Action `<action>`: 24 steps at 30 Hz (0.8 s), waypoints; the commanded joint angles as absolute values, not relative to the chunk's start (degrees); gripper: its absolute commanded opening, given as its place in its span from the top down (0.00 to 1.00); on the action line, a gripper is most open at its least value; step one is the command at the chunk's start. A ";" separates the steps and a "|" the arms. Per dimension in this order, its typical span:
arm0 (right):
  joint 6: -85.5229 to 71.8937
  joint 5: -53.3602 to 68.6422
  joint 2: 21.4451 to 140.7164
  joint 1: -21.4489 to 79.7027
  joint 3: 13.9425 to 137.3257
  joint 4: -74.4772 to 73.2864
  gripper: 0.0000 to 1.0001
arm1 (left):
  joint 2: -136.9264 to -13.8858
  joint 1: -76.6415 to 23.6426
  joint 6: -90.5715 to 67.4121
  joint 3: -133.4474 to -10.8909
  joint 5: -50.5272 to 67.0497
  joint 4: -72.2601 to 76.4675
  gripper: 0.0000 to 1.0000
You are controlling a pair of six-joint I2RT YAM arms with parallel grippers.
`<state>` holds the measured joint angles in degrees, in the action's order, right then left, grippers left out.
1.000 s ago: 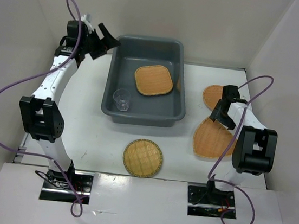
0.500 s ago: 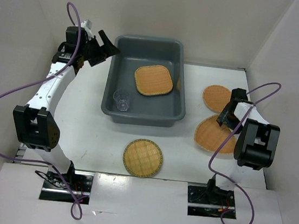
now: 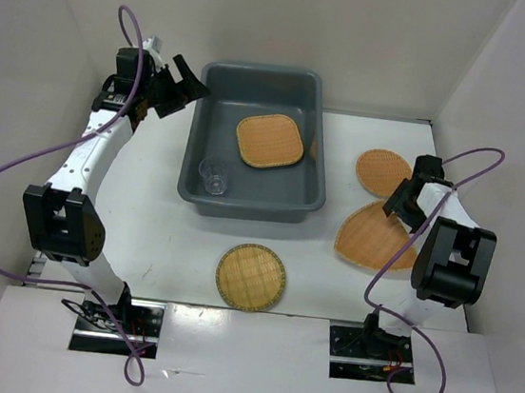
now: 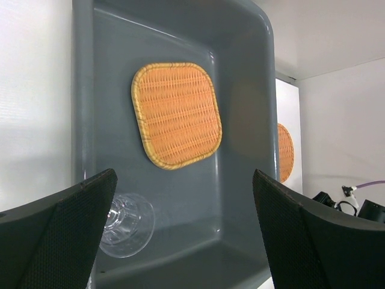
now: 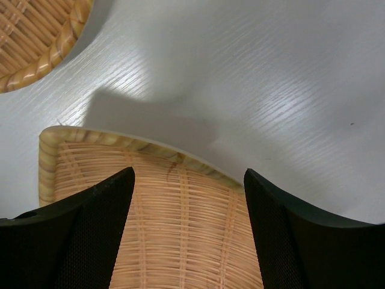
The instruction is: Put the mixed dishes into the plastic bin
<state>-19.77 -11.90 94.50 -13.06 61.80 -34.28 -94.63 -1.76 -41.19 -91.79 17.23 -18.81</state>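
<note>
The dark grey plastic bin (image 3: pixel 198 141) stands at the back middle and holds a rounded-square woven plate (image 3: pixel 270 142) and a clear cup (image 3: pixel 213 175). Both also show in the left wrist view, the plate (image 4: pixel 176 114) and the cup (image 4: pixel 127 224). My left gripper (image 3: pixel 193 78) hangs open and empty over the bin's far left corner (image 4: pixel 184 174). A round plate (image 3: pixel 251 277) lies near the front. A second round plate (image 3: pixel 381 170) lies right of the bin. My right gripper (image 3: pixel 400 206) is open low over the far edge of the fan-shaped plate (image 3: pixel 370 239), its fingers either side of that edge (image 5: pixel 187 174).
White walls close in the table on the left, back and right. The second round plate's rim (image 5: pixel 36 48) lies just beyond the fan-shaped plate (image 5: pixel 180 235). A purple cable (image 3: pixel 457 172) loops off each arm.
My right gripper has swung right and down onto the fan-shaped plate's far edge, and the plate has shifted a little. My left gripper moved slightly, then held still.
</note>
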 commanded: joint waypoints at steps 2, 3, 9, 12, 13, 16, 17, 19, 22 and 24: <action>-20.83 -8.09 92.11 -13.97 61.00 -33.93 0.21 | -91.76 -1.67 -42.28 -91.05 18.81 -16.61 0.00; -20.83 -7.56 92.11 -13.97 60.39 -33.93 0.21 | -91.76 -1.67 -42.28 -90.53 18.81 -16.61 0.00; -20.83 -8.27 95.18 -15.55 61.00 -34.45 0.21 | -89.04 -1.67 -42.28 -88.42 18.19 -16.61 0.00; -20.83 -7.56 98.08 -15.56 62.05 -34.45 0.21 | -88.33 -1.67 -42.28 -87.89 17.06 -17.14 0.00; -20.83 -7.56 98.69 -15.56 62.05 -34.45 0.21 | -87.81 -1.67 -42.28 -87.89 17.05 -17.75 0.00; -20.30 -6.25 99.84 -15.56 62.57 -33.93 0.21 | -87.10 -1.67 -41.66 -87.89 15.74 -18.45 0.00; -20.30 -5.72 99.84 -15.56 62.58 -33.93 0.21 | -86.40 -1.67 -41.05 -87.89 15.21 -19.07 0.00; -19.69 -3.70 99.84 -15.56 62.58 -33.93 0.21 | -85.79 -1.67 -41.04 -87.37 14.33 -19.59 0.00; -19.69 0.16 99.84 -15.56 60.13 -33.40 0.21 | -85.78 -1.67 -41.04 -87.36 13.62 -20.13 0.00; -19.69 2.45 99.23 -15.56 58.98 -32.70 0.21 | -85.78 -1.67 -41.04 -87.36 13.62 -20.13 0.00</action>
<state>-19.88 -2.52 99.13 -15.42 60.90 -33.85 -87.64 -1.76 -42.09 -87.74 14.61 -20.16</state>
